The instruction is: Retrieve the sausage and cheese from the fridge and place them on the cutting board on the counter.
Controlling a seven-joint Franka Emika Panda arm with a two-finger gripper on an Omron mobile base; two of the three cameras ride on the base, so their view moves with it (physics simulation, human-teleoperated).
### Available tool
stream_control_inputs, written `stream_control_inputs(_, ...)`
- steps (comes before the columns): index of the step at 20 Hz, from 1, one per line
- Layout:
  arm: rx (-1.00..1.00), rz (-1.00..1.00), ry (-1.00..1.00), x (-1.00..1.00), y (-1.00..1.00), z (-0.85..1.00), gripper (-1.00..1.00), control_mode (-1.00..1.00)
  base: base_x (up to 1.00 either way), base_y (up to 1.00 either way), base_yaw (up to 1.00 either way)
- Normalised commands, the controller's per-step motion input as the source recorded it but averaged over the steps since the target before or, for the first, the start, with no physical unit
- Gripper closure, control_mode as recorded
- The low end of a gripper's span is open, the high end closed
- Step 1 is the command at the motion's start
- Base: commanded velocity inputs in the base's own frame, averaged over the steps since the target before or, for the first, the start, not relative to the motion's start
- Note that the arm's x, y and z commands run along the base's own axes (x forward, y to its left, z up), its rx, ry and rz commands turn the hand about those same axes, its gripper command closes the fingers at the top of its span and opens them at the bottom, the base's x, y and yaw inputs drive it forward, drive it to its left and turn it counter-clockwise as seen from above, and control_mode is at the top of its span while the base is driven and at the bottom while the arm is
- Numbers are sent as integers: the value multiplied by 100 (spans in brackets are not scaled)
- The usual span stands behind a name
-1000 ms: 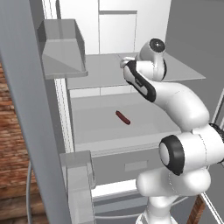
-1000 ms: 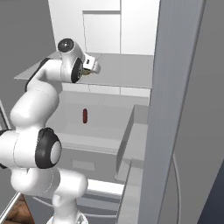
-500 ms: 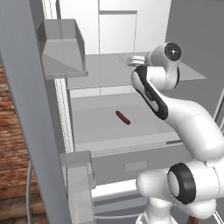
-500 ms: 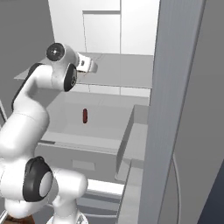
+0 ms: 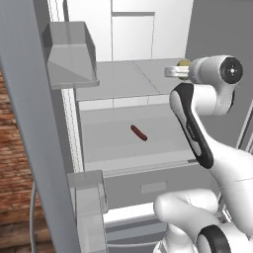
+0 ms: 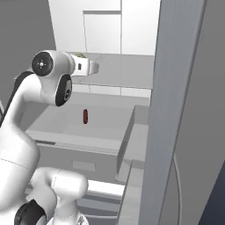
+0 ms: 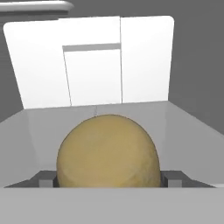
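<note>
My gripper (image 7: 108, 177) is shut on the cheese (image 7: 108, 151), a round yellowish-tan lump that bulges between the two fingertips (image 7: 43, 179). From the base, the cheese (image 5: 184, 63) peeks over the hand at the right front of the upper shelf of the open fridge (image 5: 133, 34); the cheese (image 6: 80, 54) also shows from the right side. The sausage (image 5: 139, 132), a slim dark red-brown link, lies alone on the lower grey shelf, well below the hand. The sausage (image 6: 85, 116) lies flat. The cutting board and counter are out of view.
An open fridge door with a grey bin (image 5: 69, 54) stands at the left, and the other door (image 6: 176, 110) rises close on the right. A lower door bin (image 5: 88, 190) juts out. A brick wall (image 5: 15, 163) is at far left.
The hand has drawn back out from over the upper shelf, toward the fridge's right front, with the cheese still held. The elbow has sunk lower. The sausage has not moved.
</note>
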Motion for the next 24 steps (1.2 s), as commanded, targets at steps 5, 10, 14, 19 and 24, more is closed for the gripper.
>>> stream_control_inputs(5,-24,0,1,-100,-11,39,100,-100,0,0,0)
stream_control_inputs(10,-21,0,1,-100,0,-12,100,-100,0,0,0)
stream_control_inputs(14,-4,0,-1,-93,0,-30,100,-100,0,0,0)
stream_control_inputs(19,0,0,-2,-31,0,-2,100,-100,0,0,0)
stream_control_inputs(24,0,0,2,-18,0,0,100,-100,0,0,0)
